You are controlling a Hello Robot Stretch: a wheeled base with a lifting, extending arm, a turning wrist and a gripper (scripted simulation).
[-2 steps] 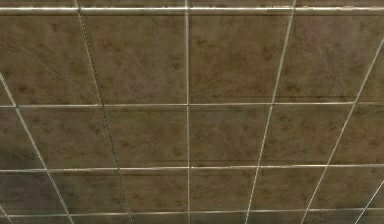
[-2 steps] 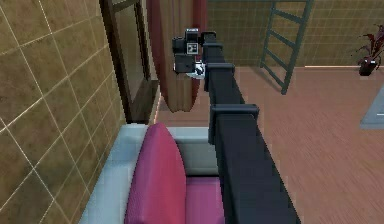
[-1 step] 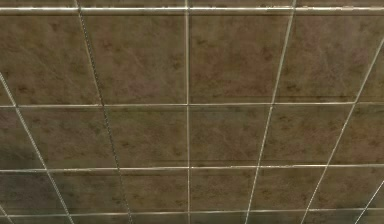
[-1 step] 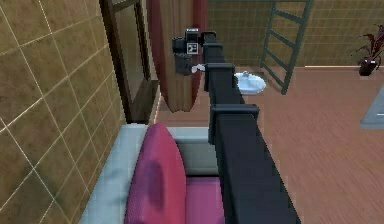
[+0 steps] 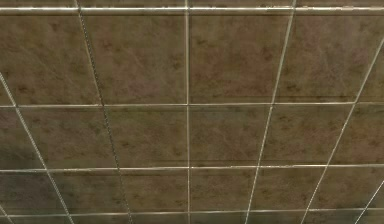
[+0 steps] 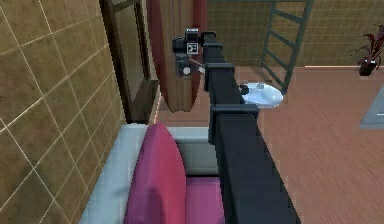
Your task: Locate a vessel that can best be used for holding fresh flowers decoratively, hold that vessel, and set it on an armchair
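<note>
Jaws against a red-brown panel (image 6: 172, 88) beyond the pink cushion (image 6: 160, 185), state and load unclear.

Right behind the tool (image 6: 182, 56) a reddish-brown wooden panel (image 6: 168, 88) is blocking the way; a tiled wall (image 6: 50, 90) is crowding its left. Bare wooden floor (image 6: 320, 110) is lying open right of it.

Arm (image 6: 243, 150) is stretched out long here, a dark square bar running from the arm side view's bottom edge up and to the left. At its far end sit two small white marker squares (image 6: 185, 46), with the gripper (image 6: 180, 58) right beside them. The fingers are too small to make out, so I can't tell whether it holds anything.
</note>
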